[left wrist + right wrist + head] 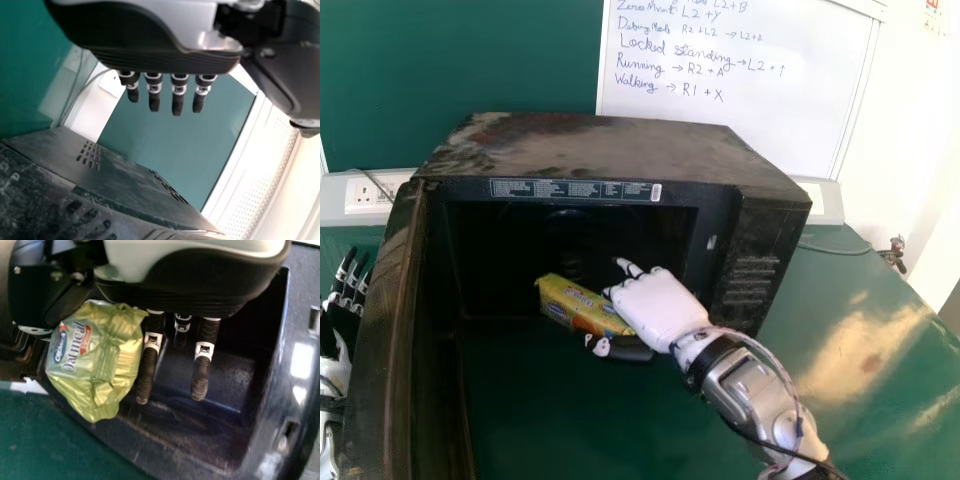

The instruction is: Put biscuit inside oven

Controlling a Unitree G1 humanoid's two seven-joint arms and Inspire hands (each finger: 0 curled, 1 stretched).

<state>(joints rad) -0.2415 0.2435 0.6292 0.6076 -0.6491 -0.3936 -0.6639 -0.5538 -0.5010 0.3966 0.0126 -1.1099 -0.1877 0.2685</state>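
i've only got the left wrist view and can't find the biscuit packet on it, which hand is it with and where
Observer: The head view shows the biscuit packet held in the right hand, at the front opening of the oven.

Operator: ok, what about the oven door, open or closed

Observer: Open. The door stands at the left of the opening in the head view.

Operator: and is the packet level or tipped

Observer: Tipped in the head view, its left end higher than the end by the hand. How deep it sits, I can't tell.
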